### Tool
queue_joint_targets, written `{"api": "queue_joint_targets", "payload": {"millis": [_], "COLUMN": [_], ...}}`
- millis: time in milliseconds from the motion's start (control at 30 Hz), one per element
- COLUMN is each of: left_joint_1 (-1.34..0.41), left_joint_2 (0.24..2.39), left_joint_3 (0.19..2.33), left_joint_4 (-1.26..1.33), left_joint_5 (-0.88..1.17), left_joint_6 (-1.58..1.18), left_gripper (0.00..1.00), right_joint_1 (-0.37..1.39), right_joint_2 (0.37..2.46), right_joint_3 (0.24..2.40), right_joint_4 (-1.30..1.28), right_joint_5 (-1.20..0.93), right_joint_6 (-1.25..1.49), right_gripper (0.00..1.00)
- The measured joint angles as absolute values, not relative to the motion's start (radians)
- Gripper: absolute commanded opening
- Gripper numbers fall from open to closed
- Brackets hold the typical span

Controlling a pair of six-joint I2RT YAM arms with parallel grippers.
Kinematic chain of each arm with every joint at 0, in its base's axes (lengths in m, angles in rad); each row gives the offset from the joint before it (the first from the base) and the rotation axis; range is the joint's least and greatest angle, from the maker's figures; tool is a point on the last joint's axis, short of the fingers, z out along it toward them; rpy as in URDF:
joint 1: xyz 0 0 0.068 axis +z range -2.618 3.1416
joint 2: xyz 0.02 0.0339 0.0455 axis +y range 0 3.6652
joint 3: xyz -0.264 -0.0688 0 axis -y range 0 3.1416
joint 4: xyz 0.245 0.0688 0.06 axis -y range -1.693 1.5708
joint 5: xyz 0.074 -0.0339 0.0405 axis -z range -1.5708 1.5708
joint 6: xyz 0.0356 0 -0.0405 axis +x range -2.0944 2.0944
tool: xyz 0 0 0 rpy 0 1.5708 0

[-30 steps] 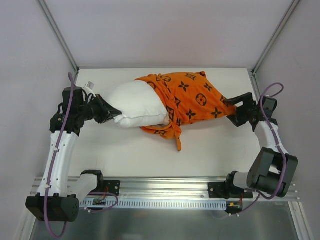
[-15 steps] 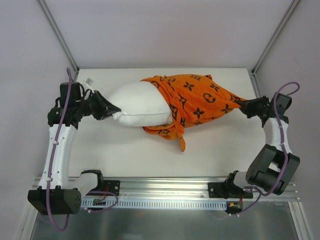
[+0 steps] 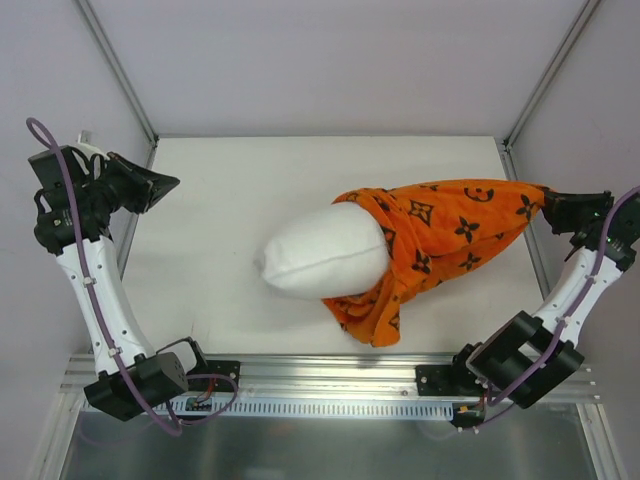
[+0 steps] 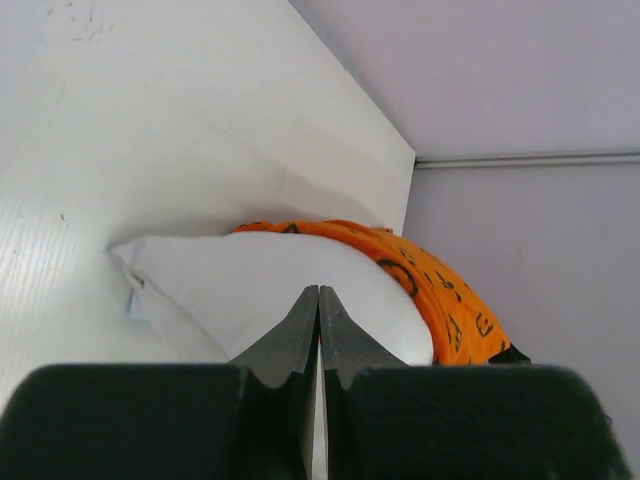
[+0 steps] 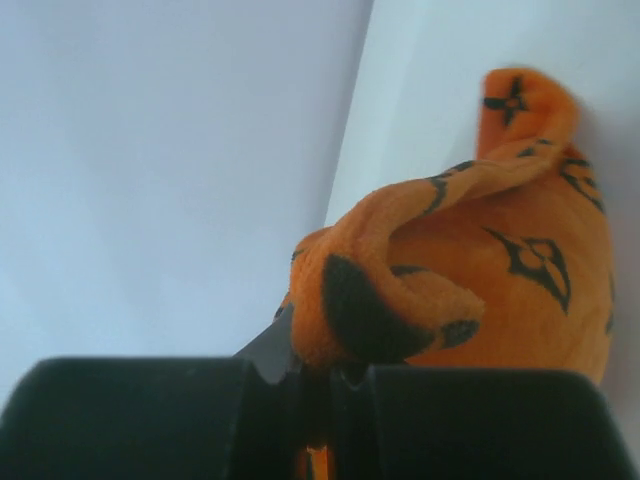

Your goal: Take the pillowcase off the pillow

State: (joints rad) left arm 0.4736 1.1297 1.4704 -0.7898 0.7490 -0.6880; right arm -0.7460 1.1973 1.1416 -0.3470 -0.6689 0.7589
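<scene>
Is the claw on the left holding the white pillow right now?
No, the left claw is shut on nothing, raised off to the side and well apart from the pillow.

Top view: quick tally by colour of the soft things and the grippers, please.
Orange: 1, the pillowcase
White: 1, the pillow
Black: 2, the left gripper and the right gripper
Total: 4

One pillow [image 3: 318, 262], one pillowcase [image 3: 445, 235] and one table [image 3: 240, 180] are counted; two grippers are seen: left gripper [image 3: 172, 183], right gripper [image 3: 547, 198].
</scene>
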Motion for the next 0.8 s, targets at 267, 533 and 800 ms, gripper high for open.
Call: {"api": "queue_joint_targets", "payload": {"millis": [267, 533, 800], "left_joint_1": [0.476, 0.120, -0.461], "left_joint_2": [1.124, 0.961, 0.897], "left_joint_3": [1.394, 1.202, 1.146], "left_joint_4": [-0.785, -0.777, -0.815], "left_joint_5": [0.748, 0.678, 0.431], "left_joint_6": [-0.682, -0.670, -0.688], "left_gripper": [0.00, 0.04, 0.90], "right_joint_1": [-0.713, -0.677, -0.655], "right_joint_2": [1.255, 1.244, 1.228], "right_joint_3": [1.121, 1.076, 1.046], "right_joint_4": [-0.337, -0.333, -0.333], "right_joint_5": [-0.577, -0.528, -0.471], "right_joint_6": [0.710, 0.673, 0.624], "right_gripper": [0.01, 0.01, 0.01]}}
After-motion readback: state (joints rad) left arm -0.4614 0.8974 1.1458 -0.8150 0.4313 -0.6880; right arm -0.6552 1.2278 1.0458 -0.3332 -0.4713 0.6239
